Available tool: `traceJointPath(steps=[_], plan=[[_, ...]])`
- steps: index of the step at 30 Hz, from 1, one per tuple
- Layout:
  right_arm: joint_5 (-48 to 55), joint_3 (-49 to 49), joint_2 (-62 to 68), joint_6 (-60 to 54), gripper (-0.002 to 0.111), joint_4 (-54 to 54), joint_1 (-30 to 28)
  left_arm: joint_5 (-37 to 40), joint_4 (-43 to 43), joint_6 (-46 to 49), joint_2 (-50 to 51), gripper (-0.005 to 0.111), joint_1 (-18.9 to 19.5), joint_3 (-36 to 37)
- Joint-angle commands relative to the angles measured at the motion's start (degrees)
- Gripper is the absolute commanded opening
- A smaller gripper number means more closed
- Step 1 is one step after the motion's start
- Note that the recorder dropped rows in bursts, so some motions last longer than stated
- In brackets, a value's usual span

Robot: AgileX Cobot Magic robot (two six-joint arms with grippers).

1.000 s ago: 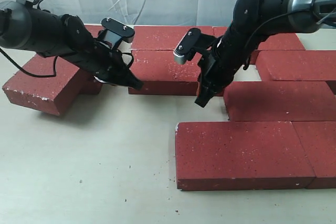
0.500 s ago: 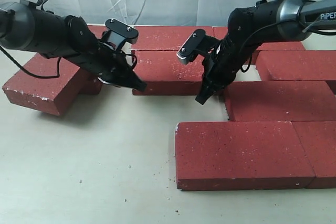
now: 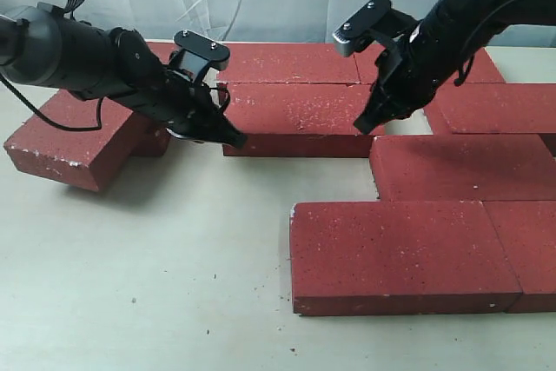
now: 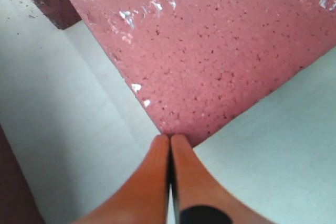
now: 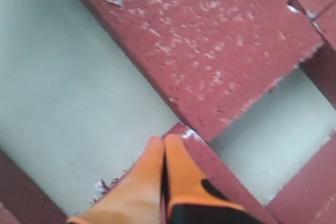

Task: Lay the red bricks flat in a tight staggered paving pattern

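Note:
Several red bricks lie flat on the table. My left gripper [image 3: 236,140] is shut, and its tips press on the near left corner of the middle brick [image 3: 295,117]. In the left wrist view the shut gripper [image 4: 169,139] meets that brick's corner [image 4: 210,51]. My right gripper [image 3: 362,126] is shut with nothing in it and hangs over the right end of the same brick. In the right wrist view its tips [image 5: 164,142] sit above the corner of the neighbouring brick [image 5: 220,174], next to the middle brick [image 5: 210,40].
One brick [image 3: 74,141] lies askew at the far left under my left arm. Laid bricks fill the back row [image 3: 282,60], the right side [image 3: 465,167] and the front [image 3: 400,254]. A bare gap [image 3: 415,123] shows between the middle brick and the right ones. Bare table [image 3: 148,275] lies front left.
My right arm has lifted and swung up and to the right, away from the middle brick's front edge. My left gripper has moved right, and the middle brick has shifted slightly right with it.

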Motion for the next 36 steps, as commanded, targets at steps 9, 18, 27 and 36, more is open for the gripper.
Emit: traceJointPath(steps=[9,18,27,36], plan=[[-1.01,0.4,-1.54,-0.21,-0.001,5.51,-8.1,-2.39,-2.82,0.04,0.26,0.0,-2.77,-0.41],[-1.43,0.4,-1.54,-0.37,-0.001,5.56,-8.36,-6.0,-4.82,0.04,0.26,0.0,-4.91,-0.55],[-2.25,0.4,-1.54,-0.37,-0.001,5.65,-8.36,-5.78,-3.0,0.04,-0.1,0.0,-4.93,-0.67],[-2.64,0.4,-1.54,-0.37,-0.001,6.21,-8.36,-3.2,1.57,-0.6,-7.08,0.0,-1.25,-0.67]])
